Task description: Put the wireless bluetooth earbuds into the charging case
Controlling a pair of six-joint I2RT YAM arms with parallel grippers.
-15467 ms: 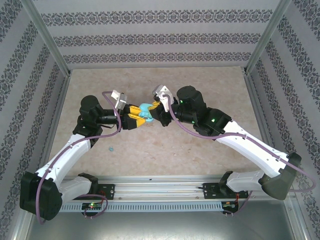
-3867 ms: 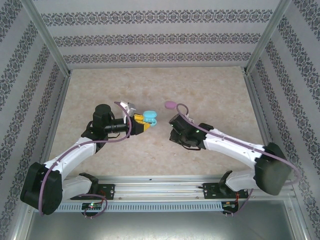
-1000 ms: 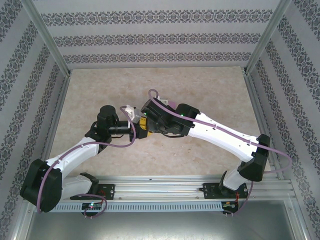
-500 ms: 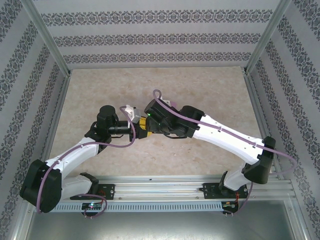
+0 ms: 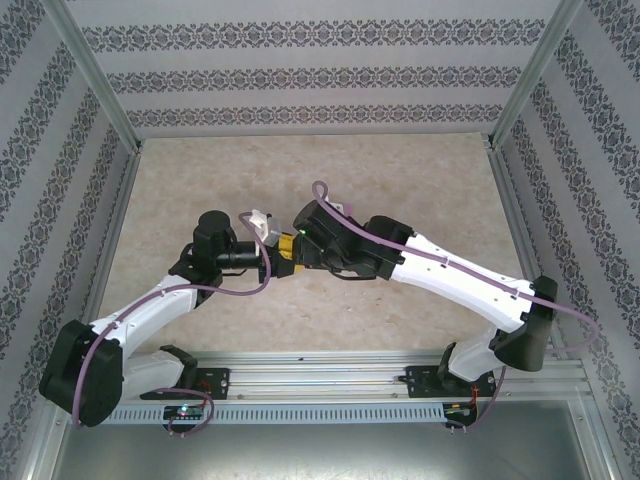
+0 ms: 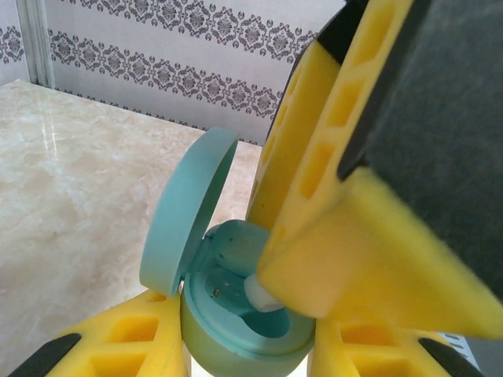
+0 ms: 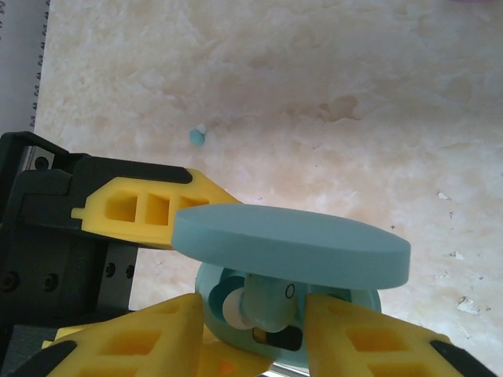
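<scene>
My left gripper is shut on the turquoise charging case, one yellow finger on each side of its base. The lid stands open. A light blue earbud with a white tip lies in the case's well under the lid. My right gripper straddles the earbud, and a thin gap shows on each side, so the jaws stand slightly open. One of its fingers hangs over the well. In the top view both grippers meet at mid-table.
Another small blue earbud with a white tip lies loose on the marble tabletop, beyond the left gripper. A sliver of pink shows at the far edge. Patterned walls close the table in.
The right arm's elbow has moved in a little while its gripper stays over the case. The left arm has moved down with the case.
</scene>
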